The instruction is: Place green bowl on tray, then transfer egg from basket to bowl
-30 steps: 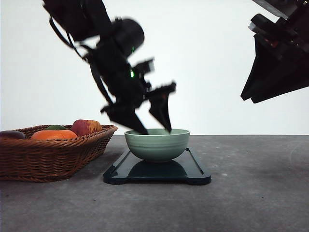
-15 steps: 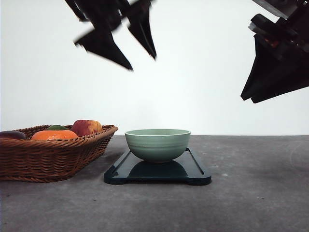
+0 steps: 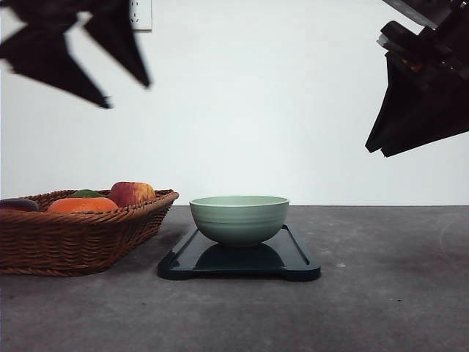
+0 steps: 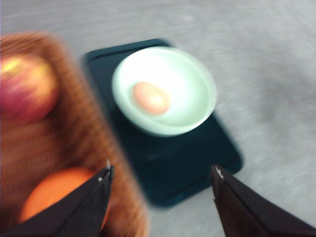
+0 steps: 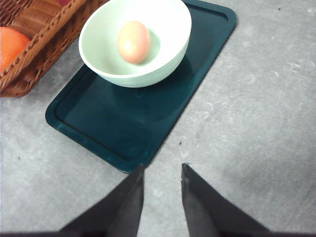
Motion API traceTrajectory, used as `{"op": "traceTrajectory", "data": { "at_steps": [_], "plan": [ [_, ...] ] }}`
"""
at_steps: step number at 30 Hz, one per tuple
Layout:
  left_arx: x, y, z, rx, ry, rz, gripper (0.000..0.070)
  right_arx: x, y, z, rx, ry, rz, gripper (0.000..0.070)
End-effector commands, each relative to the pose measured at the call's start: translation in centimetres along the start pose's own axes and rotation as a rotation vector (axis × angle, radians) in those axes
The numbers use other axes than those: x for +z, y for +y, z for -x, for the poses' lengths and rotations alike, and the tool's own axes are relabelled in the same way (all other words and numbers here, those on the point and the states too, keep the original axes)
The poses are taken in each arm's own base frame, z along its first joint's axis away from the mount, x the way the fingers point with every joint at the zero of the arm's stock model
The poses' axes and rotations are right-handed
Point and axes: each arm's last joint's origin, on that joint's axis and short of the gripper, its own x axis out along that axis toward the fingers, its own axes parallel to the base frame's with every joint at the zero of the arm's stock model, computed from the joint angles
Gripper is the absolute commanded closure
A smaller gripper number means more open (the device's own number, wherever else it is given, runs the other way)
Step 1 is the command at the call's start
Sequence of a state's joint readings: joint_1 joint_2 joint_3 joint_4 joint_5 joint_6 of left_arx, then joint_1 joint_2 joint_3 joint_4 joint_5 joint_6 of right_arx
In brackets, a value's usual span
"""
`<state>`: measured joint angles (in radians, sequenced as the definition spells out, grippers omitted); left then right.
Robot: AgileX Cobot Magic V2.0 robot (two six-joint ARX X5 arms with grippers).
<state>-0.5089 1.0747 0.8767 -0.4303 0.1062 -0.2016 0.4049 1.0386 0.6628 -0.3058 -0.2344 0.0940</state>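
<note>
A: Since the left end effector (image 3: 110, 70) was down at the bowl (image 3: 239, 218) a sec ago and is now high up over the basket (image 3: 80, 233), what's changed w/ the egg?

B: Egg (image 5: 134, 42) is in the bowl, lying on the bottom, nothing touching it. Left fingers stand wide apart and empty, so it let go and pulled up and away, toward the robot's left.

A: Bowl still where it should be?

B: Yep, no shift vs. the earlier shots. It sits on the tray (image 3: 293, 258), toward the far end, upright. Tray is flat on the counter (image 3: 381, 293), just beside the basket, not touching as far as I can tell.

A: Right arm?

B: Right end effector (image 5: 162, 170) hangs over the counter just off the tray's edge, fingers slightly apart, holding nothing. Same spot in front view as before.

A: Left in the basket?

B: Apple (image 3: 132, 193), orange fruit (image 3: 82, 204), something green behind it, something dark at the far edge.

A: So re: task?

B: Imo both steps look done. Left wrist view is blurred, so that arm is prob. mid-move.
</note>
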Motion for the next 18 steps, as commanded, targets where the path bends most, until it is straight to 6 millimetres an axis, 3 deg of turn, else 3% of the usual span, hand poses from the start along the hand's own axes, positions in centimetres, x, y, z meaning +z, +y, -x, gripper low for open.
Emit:
{"op": "traceTrajectory", "data": {
  "at_steps": [1,6,15,17,18],
  "plan": [
    [-0.7,0.3,0.2,0.007,-0.006,0.014,0.0310,0.2,0.1,-0.1,0.006,-0.004,0.003,0.0553],
    [-2.5,1.4,1.2,0.043,-0.015,0.066,0.0310,0.2,0.1,-0.1,0.006,-0.003,0.006,0.0554],
    [-3.3,1.8,1.3,0.066,0.058,0.100,0.0318,0.0,0.2,-0.1,0.047,0.022,0.000,0.0557],
    [-3.3,1.8,1.3,0.067,0.060,0.100,0.0565,0.0,0.2,-0.1,0.051,0.022,-0.001,0.0699],
    [-3.3,1.8,1.3,0.067,0.061,0.102,0.0671,0.0,0.2,-0.1,0.053,0.022,0.000,0.0694]
  ]
}}
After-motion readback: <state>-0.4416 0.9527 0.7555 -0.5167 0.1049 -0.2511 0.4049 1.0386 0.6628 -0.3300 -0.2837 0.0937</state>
